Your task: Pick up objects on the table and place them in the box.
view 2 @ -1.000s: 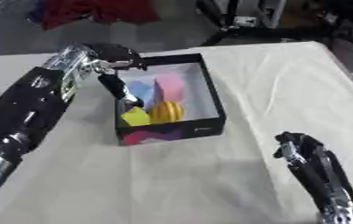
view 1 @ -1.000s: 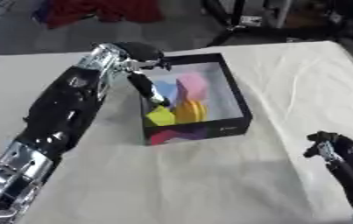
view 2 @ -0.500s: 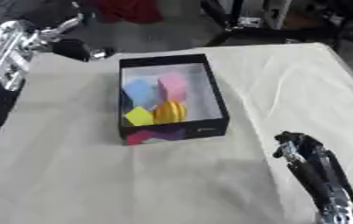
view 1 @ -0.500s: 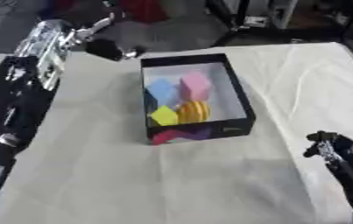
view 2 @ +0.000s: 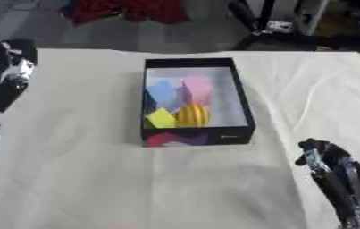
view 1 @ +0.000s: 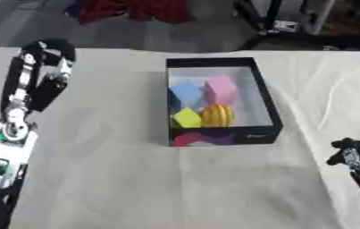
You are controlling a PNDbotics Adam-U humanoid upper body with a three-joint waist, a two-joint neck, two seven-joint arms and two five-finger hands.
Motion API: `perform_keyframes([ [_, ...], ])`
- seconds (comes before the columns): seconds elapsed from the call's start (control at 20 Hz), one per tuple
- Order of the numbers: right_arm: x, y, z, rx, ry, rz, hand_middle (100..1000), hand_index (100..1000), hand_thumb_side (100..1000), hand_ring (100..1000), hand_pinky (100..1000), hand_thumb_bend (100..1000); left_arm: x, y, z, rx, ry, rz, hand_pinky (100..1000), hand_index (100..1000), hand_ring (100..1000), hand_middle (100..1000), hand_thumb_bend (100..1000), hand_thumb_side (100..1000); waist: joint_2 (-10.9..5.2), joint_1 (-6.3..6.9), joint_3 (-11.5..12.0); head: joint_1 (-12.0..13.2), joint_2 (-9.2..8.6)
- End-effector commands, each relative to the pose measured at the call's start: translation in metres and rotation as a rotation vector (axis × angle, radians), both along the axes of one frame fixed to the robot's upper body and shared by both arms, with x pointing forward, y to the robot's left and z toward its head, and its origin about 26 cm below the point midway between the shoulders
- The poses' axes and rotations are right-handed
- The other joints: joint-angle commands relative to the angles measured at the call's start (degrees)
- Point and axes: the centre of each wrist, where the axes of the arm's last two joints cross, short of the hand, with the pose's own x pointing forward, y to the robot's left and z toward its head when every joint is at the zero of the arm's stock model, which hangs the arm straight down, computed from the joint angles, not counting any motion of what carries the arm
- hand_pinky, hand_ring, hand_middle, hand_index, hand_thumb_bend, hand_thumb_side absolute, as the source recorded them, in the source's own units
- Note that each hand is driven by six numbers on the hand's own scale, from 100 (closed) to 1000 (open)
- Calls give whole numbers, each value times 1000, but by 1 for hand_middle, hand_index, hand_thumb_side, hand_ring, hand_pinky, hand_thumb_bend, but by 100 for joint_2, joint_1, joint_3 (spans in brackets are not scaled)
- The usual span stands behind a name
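Box (view 1: 265, 103) sits mid-desk (view 1: 120, 179) holding blue (view 1: 184, 91), pink (view 1: 220, 87) and yellow (view 1: 186, 118) blocks plus an orange ball (view 1: 217, 115); nothing loose shows on the cloth, so placing looks done. Left hand (view 1: 48, 56) upper left, empty, finger state unclear; right hand (view 2: 317, 154) lower right, curled, holding nothing. Box-front mark unreadable.

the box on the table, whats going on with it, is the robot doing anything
Nothing is being handled right now. The black box sits on the cloth-covered table with a blue block, a pink block, a yellow block and a striped orange ball inside. The left hand is off to the box's left, empty as far as can be seen. The right hand rests near the lower right corner, holding nothing.
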Motion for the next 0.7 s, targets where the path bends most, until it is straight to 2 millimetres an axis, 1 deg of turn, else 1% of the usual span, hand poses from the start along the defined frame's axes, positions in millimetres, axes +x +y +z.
perform_keyframes([
  [0.05, 1, -2, 7, -5, -25, -1, 430, 631, 654, 515, 709, 100, -2, -5, -7, -39, 21, -13, 691, 770, 584, 644, 234, 840, -35, 12, -13, 75, -11],
  [0.3, 2, 0, 7, -3, -27, 6, 430, 630, 664, 515, 709, 100, -3, -10, -21, -52, 67, -46, 688, 764, 577, 635, 218, 841, 3, -11, -41, 90, -11],
  [0.7, 2, 0, 8, -4, -33, 7, 430, 629, 644, 515, 708, 100, -2, -12, -20, -58, 52, -48, 686, 753, 574, 629, 204, 838, -14, -18, -29, 24, -11],
])
